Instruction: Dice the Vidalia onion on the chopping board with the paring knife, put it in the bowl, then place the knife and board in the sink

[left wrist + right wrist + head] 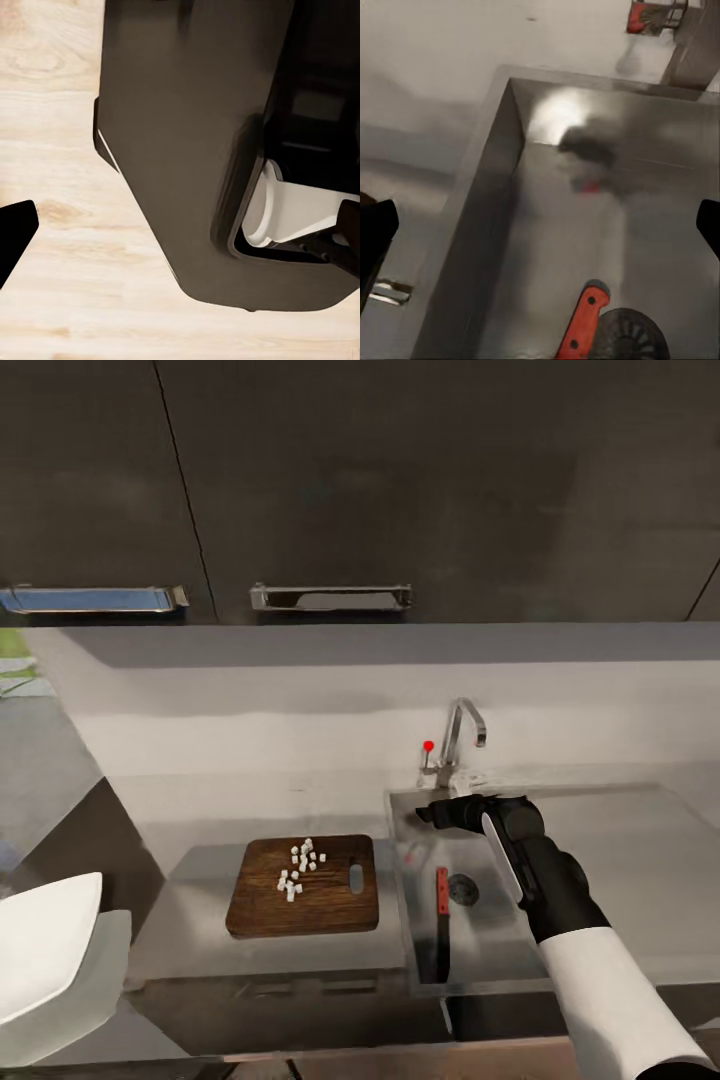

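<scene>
The countertop (200, 950) ran grey and long beneath dark wall cabinets (400, 480), its thin metallic edge nearest the robot. Set into it on the right was the sink (420, 960), a steel basin with a flat drainboard stretching further right and the curved chrome tap (458, 735) with its red dot rising at the back rim.

The right arm reached over the basin, and the right gripper (425, 815) hung near the back-left corner, just in front of the tap's base. In the right wrist view its dark fingertips (375, 232) stood far apart at either side of the picture, nothing between them, so it was spread wide. The paring knife (441, 920) lay on the basin floor below and nearer the robot than the gripper, apart from it, red handle (581, 322) toward the back just beside the round drain (463, 889), dark blade pointing toward the front wall.

The chopping board (305, 885) lay flat on the countertop just left of the sink, its right edge close to the basin rim. The diced onion (298, 868) sat on it as a loose scatter of white cubes left of the board's handle slot.

The white bowl (45, 950) showed at the left edge of the head view, well apart from the board.

The left gripper (11, 240) showed as two dark fingertips, far apart, over pale wood flooring and the robot's dark base; it was spread wide.
</scene>
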